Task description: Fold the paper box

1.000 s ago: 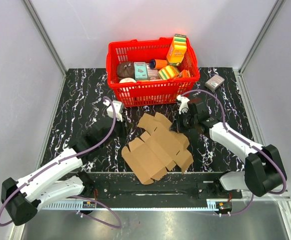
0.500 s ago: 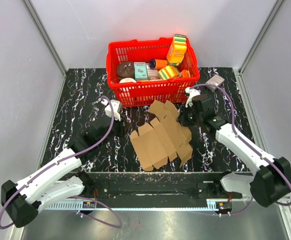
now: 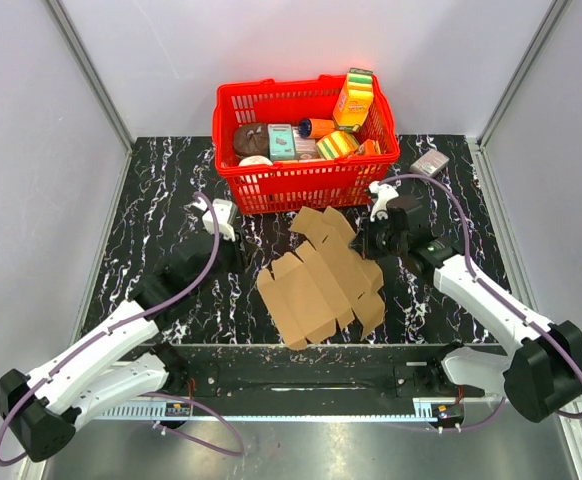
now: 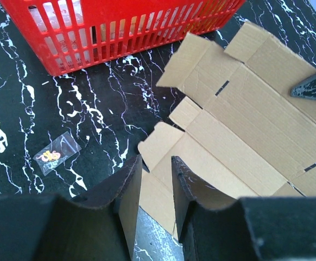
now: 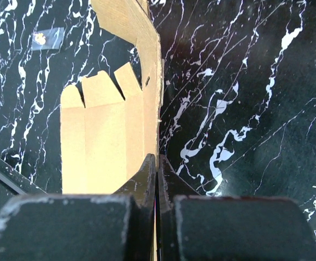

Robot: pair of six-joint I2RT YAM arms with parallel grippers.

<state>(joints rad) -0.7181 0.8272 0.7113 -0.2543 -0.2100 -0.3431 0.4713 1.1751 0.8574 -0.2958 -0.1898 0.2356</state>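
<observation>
Your right gripper is clenched on the right-hand edge of the paper box. The box is a flat, unfolded brown cardboard sheet lying mid-bench, just in front of the red basket and reaching toward the near edge. Your left gripper hangs released and empty, jaws apart, by the sheet's left side. Expect the sheet to be light and thin, stiff across its panels but quick to hinge at the creases, and likely to skate on the smooth bench, so grip a panel edge close to a crease rather than a loose flap tip and pin the opposite side.
</observation>
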